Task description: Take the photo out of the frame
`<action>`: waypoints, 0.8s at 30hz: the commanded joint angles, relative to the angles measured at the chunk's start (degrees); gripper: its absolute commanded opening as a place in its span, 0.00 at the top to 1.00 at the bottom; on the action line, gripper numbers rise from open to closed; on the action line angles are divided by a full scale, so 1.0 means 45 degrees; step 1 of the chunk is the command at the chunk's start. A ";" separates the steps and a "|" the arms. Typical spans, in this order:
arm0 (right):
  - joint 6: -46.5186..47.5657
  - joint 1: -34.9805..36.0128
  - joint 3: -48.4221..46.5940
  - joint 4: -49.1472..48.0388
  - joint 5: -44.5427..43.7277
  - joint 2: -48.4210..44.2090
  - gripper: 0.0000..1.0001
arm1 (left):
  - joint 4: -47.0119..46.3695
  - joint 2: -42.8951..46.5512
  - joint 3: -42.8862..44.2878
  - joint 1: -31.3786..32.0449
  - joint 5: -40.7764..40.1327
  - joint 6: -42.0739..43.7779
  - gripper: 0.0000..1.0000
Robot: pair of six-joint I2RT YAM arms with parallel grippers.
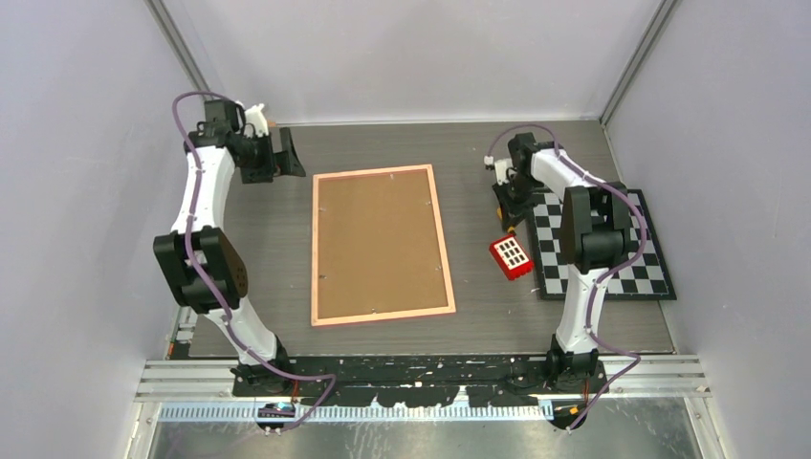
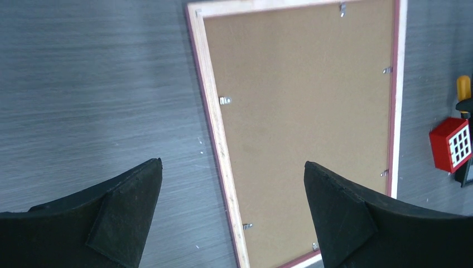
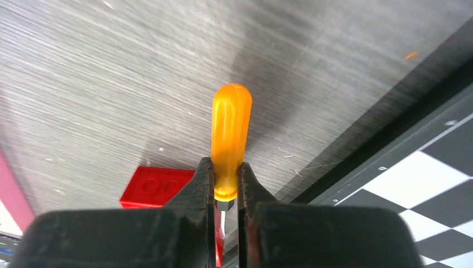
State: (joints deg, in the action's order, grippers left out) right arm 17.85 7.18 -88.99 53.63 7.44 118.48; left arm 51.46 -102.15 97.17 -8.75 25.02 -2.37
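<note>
The frame (image 1: 383, 244) lies face down in the middle of the surface (image 1: 478, 325), brown back up, so the photo is hidden under it and cannot be seen. Nothing holds the frame, so a push may make it slide. Just right of it sits a red block (image 1: 511, 256), which could get bumped. Beside that, the right fingers (image 3: 205, 184) squeeze an orange tool (image 3: 230, 134). The hold is thin, so the tool may slip or twist and miss the little clips (image 2: 225, 100). Far back, the left fingers (image 2: 131, 206) are spread wide apart, holding nothing.
</note>
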 commanded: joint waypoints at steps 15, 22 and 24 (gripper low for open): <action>0.0003 0.2378 -0.5874 0.0249 0.5713 -0.1996 0.99 | 0.3185 0.0998 0.3698 0.0058 0.6709 0.0239 0.00; 0.0043 0.5198 -0.5846 -0.0501 0.5366 -0.2711 0.99 | 0.1853 0.1713 0.1528 0.1749 0.7369 -0.1665 0.00; 0.0047 0.5892 -0.5791 -0.0670 0.5198 -0.2784 0.99 | 0.1096 0.1974 0.0620 0.2372 0.7507 -0.2429 0.03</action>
State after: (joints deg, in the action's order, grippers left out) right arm 17.72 29.54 -113.27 53.36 30.46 109.34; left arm 61.14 -96.27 105.19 -2.35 54.11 -6.20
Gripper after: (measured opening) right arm 0.180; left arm 0.990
